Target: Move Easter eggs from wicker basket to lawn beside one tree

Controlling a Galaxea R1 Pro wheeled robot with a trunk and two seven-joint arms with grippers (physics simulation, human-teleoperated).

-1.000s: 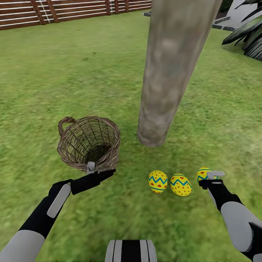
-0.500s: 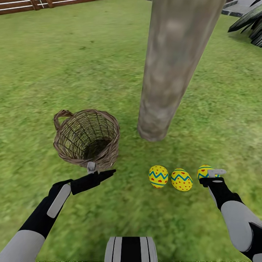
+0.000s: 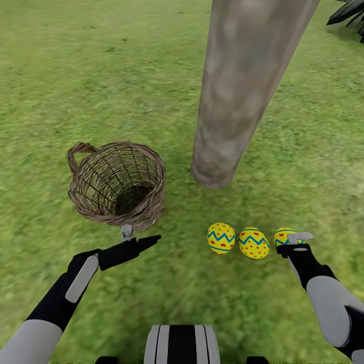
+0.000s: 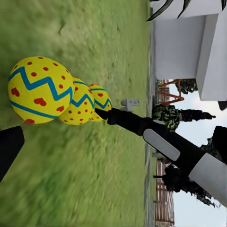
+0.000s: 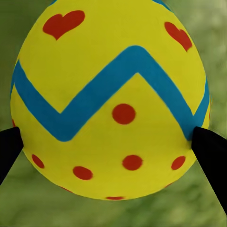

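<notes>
Three yellow Easter eggs lie in a row on the lawn (image 3: 76, 76) just in front of the tree (image 3: 237, 101) trunk: one (image 3: 221, 238), a second (image 3: 253, 242) and a third (image 3: 283, 235). My right gripper (image 3: 291, 242) is shut on the third egg (image 5: 113, 99), its fingertips (image 5: 210, 151) pressing both sides while the egg rests at grass level. The wicker basket (image 3: 117, 184) stands left of the trunk and looks empty inside. My left gripper (image 3: 139, 236) hangs open just in front of the basket, holding nothing. The left wrist view looks sideways at the egg row (image 4: 40, 90).
Dark palm fronds (image 3: 349, 12) reach in at the far right. My base (image 3: 182, 346) shows at the lower edge. Open grass stretches left of and beyond the basket. The left wrist view has white walls (image 4: 189, 47) in the distance.
The head camera has tilted down, so fence and paving have slid out of the picture. The two free eggs and the basket keep their places relative to one another.
</notes>
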